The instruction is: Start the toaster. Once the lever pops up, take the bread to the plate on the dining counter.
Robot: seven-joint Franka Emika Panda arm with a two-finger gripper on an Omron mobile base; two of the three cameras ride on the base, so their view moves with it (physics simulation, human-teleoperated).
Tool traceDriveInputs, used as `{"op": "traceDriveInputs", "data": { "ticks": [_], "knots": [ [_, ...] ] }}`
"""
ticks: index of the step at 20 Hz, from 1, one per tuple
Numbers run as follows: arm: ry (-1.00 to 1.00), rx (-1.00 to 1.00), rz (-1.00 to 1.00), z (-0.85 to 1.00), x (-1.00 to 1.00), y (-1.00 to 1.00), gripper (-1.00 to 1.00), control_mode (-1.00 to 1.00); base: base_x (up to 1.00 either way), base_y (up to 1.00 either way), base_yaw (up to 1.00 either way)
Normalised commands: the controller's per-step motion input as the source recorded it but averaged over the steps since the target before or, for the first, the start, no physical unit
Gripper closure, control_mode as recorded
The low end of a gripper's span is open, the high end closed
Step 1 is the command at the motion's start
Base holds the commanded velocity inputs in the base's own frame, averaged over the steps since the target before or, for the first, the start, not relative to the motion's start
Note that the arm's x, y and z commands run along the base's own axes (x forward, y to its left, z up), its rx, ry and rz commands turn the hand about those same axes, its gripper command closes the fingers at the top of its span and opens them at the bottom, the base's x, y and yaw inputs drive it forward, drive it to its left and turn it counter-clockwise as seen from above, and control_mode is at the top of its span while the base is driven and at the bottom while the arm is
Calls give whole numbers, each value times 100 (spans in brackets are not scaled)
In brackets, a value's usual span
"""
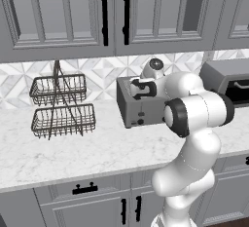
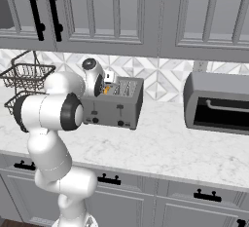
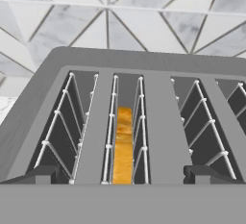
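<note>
Jaws [image 3: 123, 174] wide open, gripping nothing, poised right over the toaster [image 3: 144, 122] on the table [image 1: 97, 153] w/ bread [image 3: 124, 146] sunk in 2nd slot, prob. lined up to grab the slice.

Grey toaster [image 3: 158, 122]; golden-orange bread [image 3: 124, 146]; white grey-veined marble worktop [image 1: 97, 148]; dark wire baskets [image 1: 61, 106].
</note>
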Motion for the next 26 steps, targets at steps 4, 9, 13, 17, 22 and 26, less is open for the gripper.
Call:
{"op": "traceDriveInputs", "data": {
  "ticks": [4, 9, 13, 17, 22, 26],
  "knots": [
    [0, 0, 0, 0, 0, 0, -100, -100, 0, 0, 0],
    [0, 0, 0, 0, 0, 0, -100, -100, 0, 0, 0],
    [0, 0, 0, 0, 0, 0, -100, -100, 0, 0, 0],
    [0, 0, 0, 0, 0, 0, -100, -100, 0, 0, 0],
    [0, 0, 0, 0, 0, 0, -100, -100, 0, 0, 0],
    [0, 0, 0, 0, 0, 0, -100, -100, 0, 0, 0]
  ]
}}
